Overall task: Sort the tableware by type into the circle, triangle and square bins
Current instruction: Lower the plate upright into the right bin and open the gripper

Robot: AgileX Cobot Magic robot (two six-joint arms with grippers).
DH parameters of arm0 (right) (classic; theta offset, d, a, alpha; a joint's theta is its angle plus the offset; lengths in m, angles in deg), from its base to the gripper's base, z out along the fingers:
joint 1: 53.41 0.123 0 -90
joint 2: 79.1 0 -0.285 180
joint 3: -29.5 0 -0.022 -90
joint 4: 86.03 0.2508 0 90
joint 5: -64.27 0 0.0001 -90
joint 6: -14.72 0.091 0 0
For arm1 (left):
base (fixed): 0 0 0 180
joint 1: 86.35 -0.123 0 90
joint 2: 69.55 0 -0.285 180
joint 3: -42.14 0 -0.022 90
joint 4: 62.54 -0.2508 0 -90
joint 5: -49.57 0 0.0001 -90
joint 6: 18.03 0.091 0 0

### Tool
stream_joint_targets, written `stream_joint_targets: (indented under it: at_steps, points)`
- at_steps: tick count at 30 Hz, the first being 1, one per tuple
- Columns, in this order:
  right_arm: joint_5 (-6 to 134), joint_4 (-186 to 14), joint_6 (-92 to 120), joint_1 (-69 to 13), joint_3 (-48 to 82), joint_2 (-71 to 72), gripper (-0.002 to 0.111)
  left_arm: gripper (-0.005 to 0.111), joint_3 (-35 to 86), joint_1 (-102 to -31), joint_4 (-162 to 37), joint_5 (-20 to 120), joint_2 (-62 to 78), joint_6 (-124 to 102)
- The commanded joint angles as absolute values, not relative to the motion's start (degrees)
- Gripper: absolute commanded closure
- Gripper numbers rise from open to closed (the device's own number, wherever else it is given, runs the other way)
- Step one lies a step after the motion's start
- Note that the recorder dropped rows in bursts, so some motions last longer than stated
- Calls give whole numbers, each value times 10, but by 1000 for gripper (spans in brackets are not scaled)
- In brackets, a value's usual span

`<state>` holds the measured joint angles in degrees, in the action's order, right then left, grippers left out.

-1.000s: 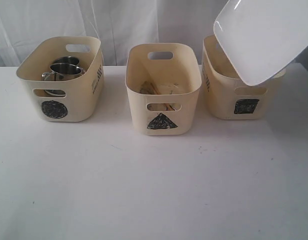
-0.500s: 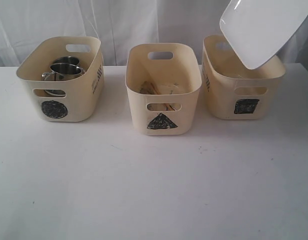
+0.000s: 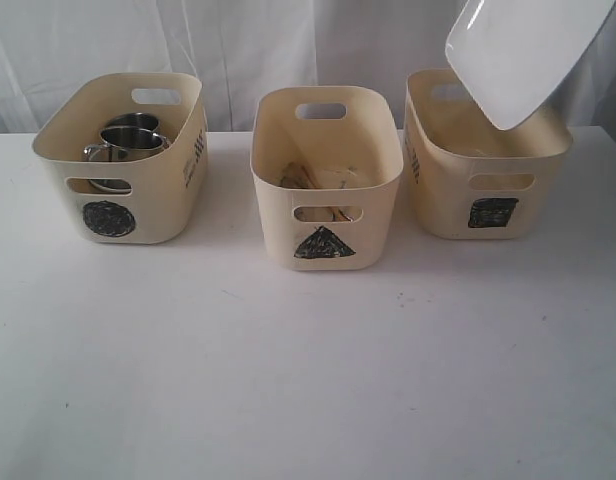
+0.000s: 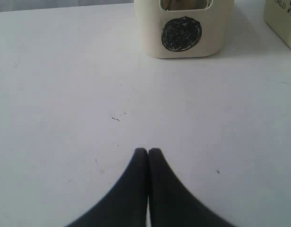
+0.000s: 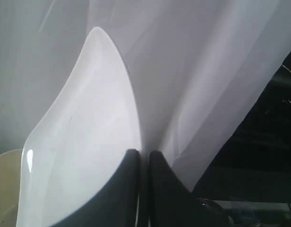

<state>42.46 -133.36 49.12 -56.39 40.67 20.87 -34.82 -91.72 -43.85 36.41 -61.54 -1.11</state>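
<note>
Three cream tubs stand in a row at the back of the white table. The circle bin [image 3: 123,160] on the left holds two steel mugs [image 3: 128,140]. In the middle, the triangle bin [image 3: 326,180] has cutlery and chopsticks [image 3: 313,180] at its bottom. The large white square plate [image 3: 523,55] hangs tilted in the air above the square bin [image 3: 483,170] on the right. My right gripper [image 5: 144,153] is shut on the plate's rim [image 5: 89,132]; the arm itself is out of the exterior view. My left gripper [image 4: 148,151] is shut and empty, low over bare table in front of the circle bin [image 4: 183,33].
A white curtain [image 3: 288,45] hangs behind the bins. The table's [image 3: 308,370] whole front half is bare white surface. A gap of about a hand's width separates the left and middle tubs; the middle and right tubs almost touch.
The plate has moved back and drifted slightly right, its lower corner now above the square bin's rim rather than overlapping its front. The left gripper has not visibly moved.
</note>
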Motion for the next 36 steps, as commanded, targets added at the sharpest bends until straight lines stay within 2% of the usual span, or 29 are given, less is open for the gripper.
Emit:
stream_joint_targets:
  at_steps: [1, 36]
  points:
    - [451, -1359, 494, -569, 416, 220, 108, 106, -351, -919, -432, 363, -618, -11]
    - [440, -1345, 494, -568, 415, 301, 108, 106, -351, -919, -432, 363, -618, -11]
